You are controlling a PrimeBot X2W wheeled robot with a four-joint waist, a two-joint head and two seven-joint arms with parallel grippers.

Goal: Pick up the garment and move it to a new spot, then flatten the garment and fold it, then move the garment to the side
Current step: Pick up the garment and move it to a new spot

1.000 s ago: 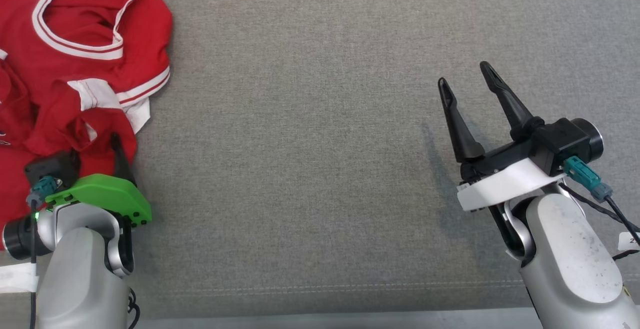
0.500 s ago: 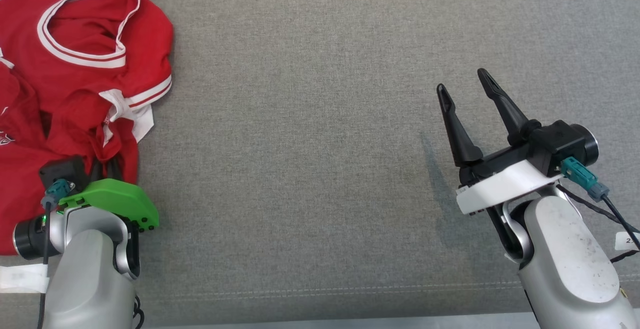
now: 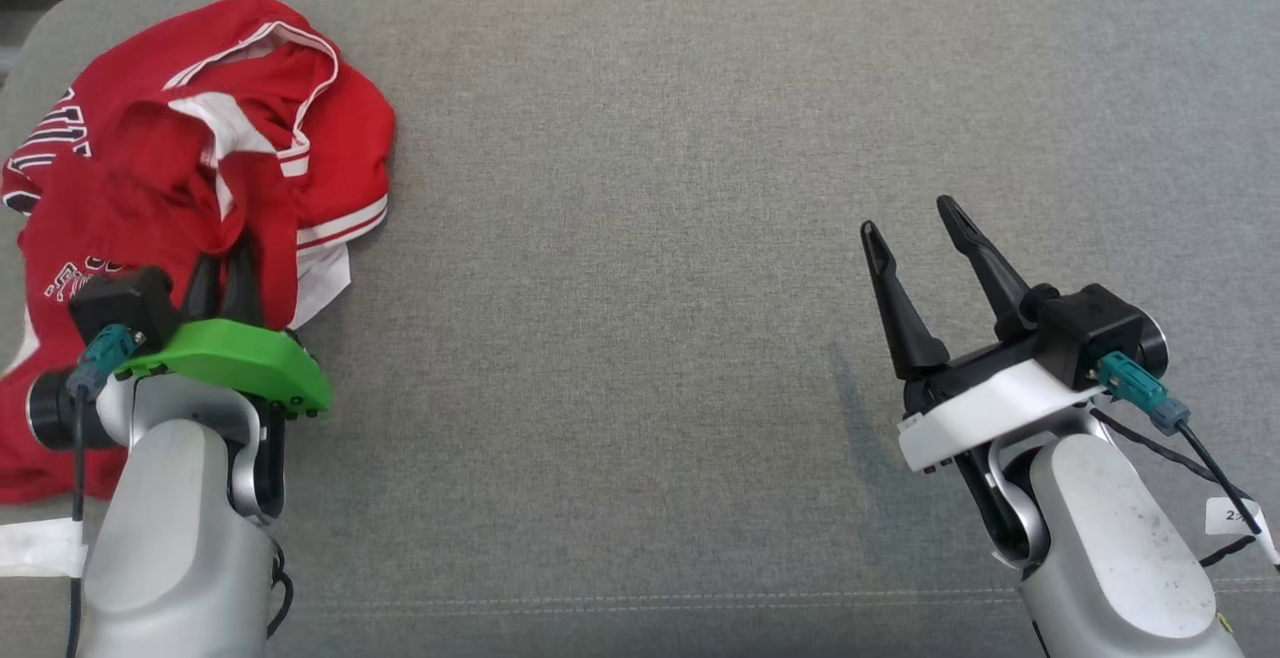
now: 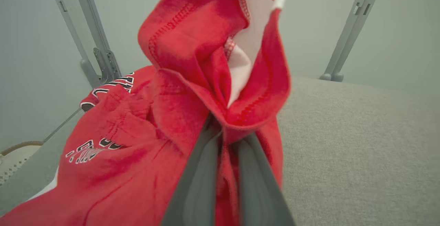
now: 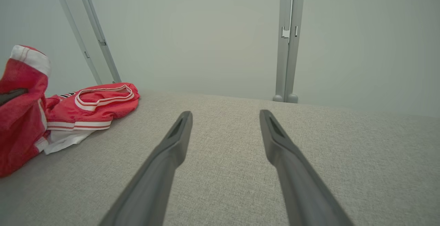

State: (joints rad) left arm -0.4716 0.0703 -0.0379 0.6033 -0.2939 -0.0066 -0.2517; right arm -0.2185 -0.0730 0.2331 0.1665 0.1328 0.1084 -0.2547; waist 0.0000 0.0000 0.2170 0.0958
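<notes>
Clamping down on a bunched fold of the red jersey [image 3: 150, 168], the left hand [image 3: 225, 263] has both dark fingers squeezed together with cloth caught between them, over the desk's [image 3: 640, 188] left side. In the left wrist view you can see red fabric and a bit of white trim poking up past the fingertips, so that pinched bit stands higher than the rest. Everything else of the jersey is a crumpled heap at the desk's far left corner, striped white-and-red trim on top, some black-and-white lettering toward the desk's left edge. Way over on the desk's right side the right hand [image 3: 906, 215] hangs with its fingers spread apart, just grey desk fabric showing between them. Past the desk's far edge, a couple of grey metal posts [image 5: 288, 40] stand against a pale wall [image 5: 192, 30].
</notes>
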